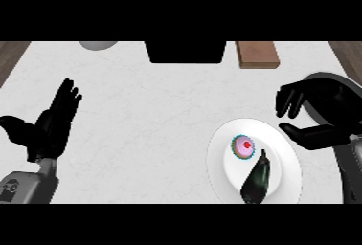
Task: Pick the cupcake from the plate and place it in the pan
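Note:
A small cupcake [244, 146] with pink frosting and a red cherry sits on the white plate [228, 182] at the lower right. Just to the right of the plate my right hand [322, 107] hovers, fingers relaxed and thumb spread, holding nothing. It hangs above the dark pan [351, 158], which runs along the right edge and is largely hidden by the hand. My left hand [51, 125] rests open at the far left, fingers pointing up, far from the plate.
A dark eggplant [257, 179] lies on the plate right beside the cupcake. At the counter's back stand a black box [187, 51], a brown wooden block [256, 54] and a pale round object [97, 45].

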